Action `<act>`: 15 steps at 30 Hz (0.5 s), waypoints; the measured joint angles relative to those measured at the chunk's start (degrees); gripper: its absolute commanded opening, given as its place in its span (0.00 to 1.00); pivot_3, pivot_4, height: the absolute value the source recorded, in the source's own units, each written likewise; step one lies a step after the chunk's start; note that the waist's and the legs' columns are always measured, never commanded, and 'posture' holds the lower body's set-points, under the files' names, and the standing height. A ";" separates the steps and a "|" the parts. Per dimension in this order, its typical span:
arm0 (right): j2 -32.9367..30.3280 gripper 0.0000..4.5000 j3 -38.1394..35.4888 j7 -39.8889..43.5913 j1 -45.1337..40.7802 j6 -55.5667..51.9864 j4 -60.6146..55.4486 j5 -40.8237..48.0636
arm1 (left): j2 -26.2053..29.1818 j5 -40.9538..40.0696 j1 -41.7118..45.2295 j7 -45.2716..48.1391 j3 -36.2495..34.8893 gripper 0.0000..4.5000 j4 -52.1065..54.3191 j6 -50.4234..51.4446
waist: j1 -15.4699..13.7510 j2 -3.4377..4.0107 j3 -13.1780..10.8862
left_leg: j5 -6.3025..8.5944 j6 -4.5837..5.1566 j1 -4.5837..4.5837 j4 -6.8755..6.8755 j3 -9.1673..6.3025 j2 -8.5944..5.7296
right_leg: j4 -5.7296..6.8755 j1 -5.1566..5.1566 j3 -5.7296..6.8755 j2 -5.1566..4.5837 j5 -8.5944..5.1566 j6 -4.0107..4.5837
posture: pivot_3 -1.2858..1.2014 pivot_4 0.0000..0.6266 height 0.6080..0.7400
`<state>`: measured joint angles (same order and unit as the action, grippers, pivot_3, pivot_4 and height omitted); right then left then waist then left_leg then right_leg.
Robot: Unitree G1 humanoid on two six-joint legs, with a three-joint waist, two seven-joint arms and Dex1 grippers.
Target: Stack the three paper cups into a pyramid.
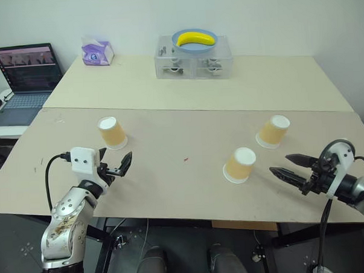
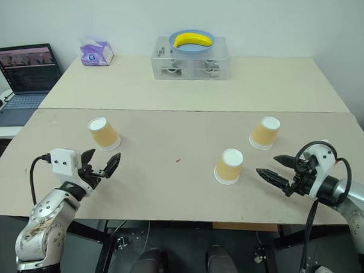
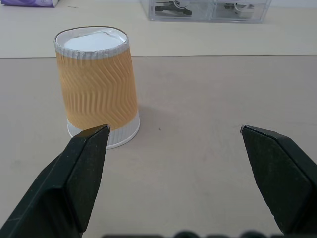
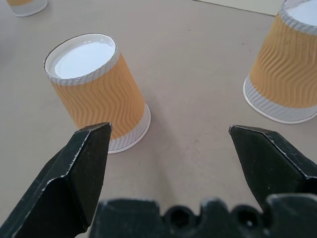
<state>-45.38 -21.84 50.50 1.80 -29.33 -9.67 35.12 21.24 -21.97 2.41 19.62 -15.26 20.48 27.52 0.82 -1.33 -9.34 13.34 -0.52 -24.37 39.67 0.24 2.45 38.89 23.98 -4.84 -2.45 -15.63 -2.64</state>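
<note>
Three cups (image 1: 240,165) apart on table (image 1: 171,173)

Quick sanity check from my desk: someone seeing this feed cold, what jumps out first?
Three paper cups stand upside down and apart on the near table: one at the left, one right of centre, one further right. The left gripper and right gripper hover open, holding nothing. On the far table, a banana lies in a blue bowl.
</note>
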 measured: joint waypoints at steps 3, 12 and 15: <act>0.26 1.00 -0.06 -0.20 0.17 0.00 -0.16 0.00 | 0.53 -0.54 0.27 0.66 0.19 1.00 0.00 0.48 | 0.00 0.00 0.00 | 0.00 0.00 0.00 0.00 0.00 0.01 | 0.01 0.00 0.01 0.01 0.00 0.00 | 0.52 0.24 0.65; 0.86 1.00 -0.54 -0.57 2.19 -0.22 -3.03 0.11 | 5.70 -4.17 4.24 6.80 3.29 1.00 1.38 4.39 | 0.01 0.00 0.00 | 0.00 0.00 0.00 -0.02 -0.01 0.02 | 0.02 0.04 0.02 0.03 0.00 0.00 | 0.52 0.24 0.65; 0.83 1.00 -1.49 -0.48 2.20 -1.03 -4.28 1.18 | 8.33 -6.22 4.77 10.62 4.98 1.00 3.06 6.33 | 0.03 0.00 0.00 | 0.00 0.00 0.01 -0.01 0.00 0.03 | 0.04 0.02 0.01 0.04 0.00 0.00 | 0.52 0.24 0.65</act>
<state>-44.55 -23.33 50.03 3.99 -30.35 -13.95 36.31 29.58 -28.18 7.18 30.23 -10.28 23.53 33.85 0.85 -1.33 -9.34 13.33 -0.52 -24.36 39.66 0.23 2.48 38.93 24.00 -4.83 -2.42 -15.63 -2.63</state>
